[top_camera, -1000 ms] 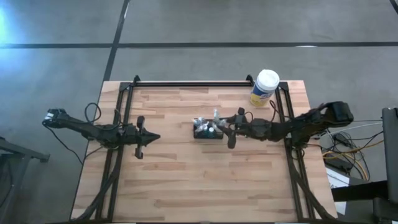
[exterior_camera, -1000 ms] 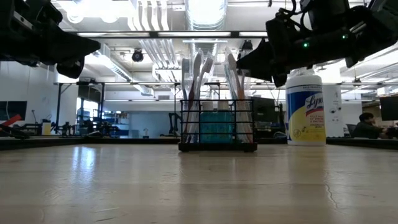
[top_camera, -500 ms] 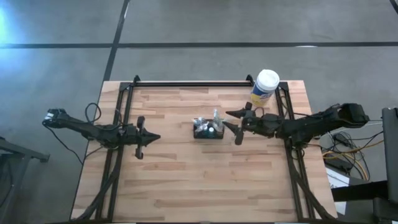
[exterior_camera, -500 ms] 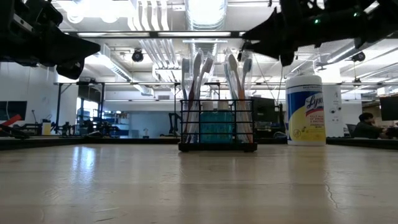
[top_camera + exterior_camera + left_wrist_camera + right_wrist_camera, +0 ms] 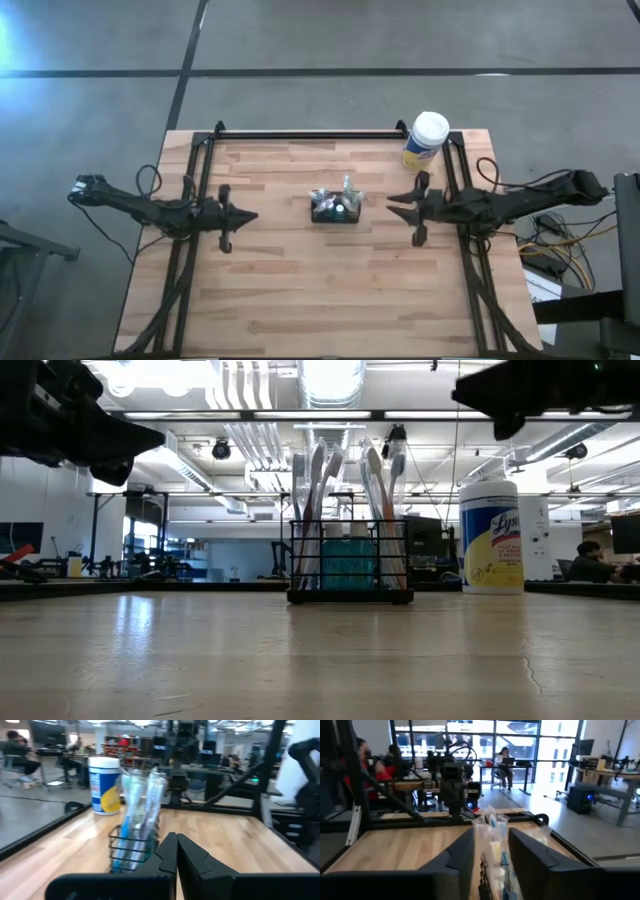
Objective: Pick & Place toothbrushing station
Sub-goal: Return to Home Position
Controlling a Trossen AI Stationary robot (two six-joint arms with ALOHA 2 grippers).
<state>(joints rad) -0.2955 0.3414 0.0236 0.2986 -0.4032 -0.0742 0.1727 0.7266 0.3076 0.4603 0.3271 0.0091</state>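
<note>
The toothbrushing station [image 5: 335, 207] is a small black wire caddy. It stands on its base near the middle of the wooden table, with several toothbrushes upright in it [image 5: 350, 560]. My right gripper [image 5: 397, 204] hovers open to the right of it and clear of it, pointing level at it. In the right wrist view the station [image 5: 492, 857] shows beyond the gap between that gripper's fingers [image 5: 491, 832]. My left gripper [image 5: 252, 218] waits shut to the left of the station [image 5: 135, 842], also pointing at it [image 5: 176, 839].
A round canister [image 5: 428, 140] with a white lid and yellow label stands at the table's far right corner [image 5: 492, 535]. Black frame rails [image 5: 310, 133] run along the table's far, left and right edges. People sit in the room beyond the table [image 5: 502, 762].
My right gripper has drawn back from the station's top toward the table's right edge and has risen. The station has stayed standing where it was.
</note>
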